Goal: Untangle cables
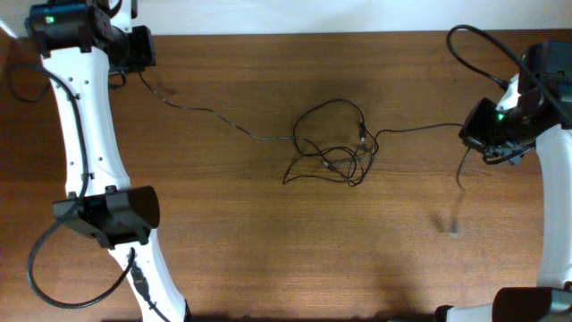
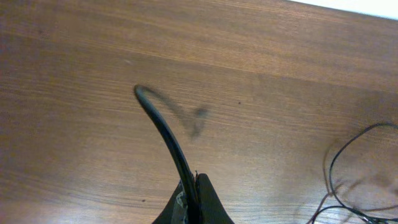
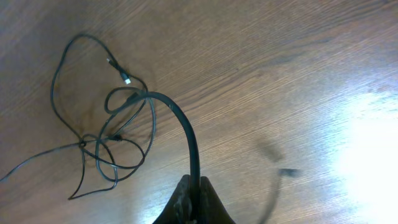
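Thin black wiry cables (image 1: 335,148) knotted in loose loops at middle of wood-grain table (image 1: 268,259), small plug ends (image 3: 126,79) in the tangle. One strand arcs into left gripper (image 2: 194,191), pinched tight; another curves into right gripper (image 3: 194,190), clamped too.

The table (image 1: 268,250) is a brown wood-grain surface. The cables (image 1: 335,143) lie on it as one knotted cluster of thin black loops near the centre, slightly closer to the far edge. One strand (image 1: 214,114) leaves the cluster toward the far-left corner. A second strand (image 1: 420,129) leaves toward the right edge. A small plug end (image 3: 126,79) lies inside the cluster.
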`<state>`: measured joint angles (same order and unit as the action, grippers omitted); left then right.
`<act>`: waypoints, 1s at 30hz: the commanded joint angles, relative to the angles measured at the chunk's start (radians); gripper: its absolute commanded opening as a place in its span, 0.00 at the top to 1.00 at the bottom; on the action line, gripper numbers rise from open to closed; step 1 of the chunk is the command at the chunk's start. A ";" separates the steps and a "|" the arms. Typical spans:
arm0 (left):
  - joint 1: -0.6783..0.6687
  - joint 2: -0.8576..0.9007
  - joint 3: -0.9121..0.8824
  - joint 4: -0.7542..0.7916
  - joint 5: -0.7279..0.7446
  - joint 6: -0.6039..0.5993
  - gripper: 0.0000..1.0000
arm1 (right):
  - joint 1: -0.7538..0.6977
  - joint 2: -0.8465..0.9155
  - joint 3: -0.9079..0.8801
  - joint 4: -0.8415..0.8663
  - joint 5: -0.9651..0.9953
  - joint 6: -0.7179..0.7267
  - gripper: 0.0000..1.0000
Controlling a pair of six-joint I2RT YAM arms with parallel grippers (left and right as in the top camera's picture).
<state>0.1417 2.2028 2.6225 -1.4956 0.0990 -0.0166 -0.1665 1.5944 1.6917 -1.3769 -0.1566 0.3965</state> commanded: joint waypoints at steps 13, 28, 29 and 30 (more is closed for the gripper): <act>-0.034 -0.215 0.023 -0.003 0.174 -0.013 1.00 | 0.063 0.005 0.022 0.039 -0.049 -0.136 0.01; -0.034 -0.337 0.023 0.201 0.619 -0.039 1.00 | 0.229 0.050 0.149 0.249 -0.259 0.084 0.01; -0.034 -0.337 0.023 0.205 0.620 -0.040 1.00 | 0.241 0.050 0.148 0.246 -0.258 0.082 0.01; -0.034 -0.337 0.023 0.217 0.620 -0.040 1.00 | 0.266 0.051 0.148 0.244 -0.254 0.083 0.01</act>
<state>0.1066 1.8626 2.6461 -1.2964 0.6968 -0.0471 0.0605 1.6451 1.8194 -1.1324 -0.4099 0.4332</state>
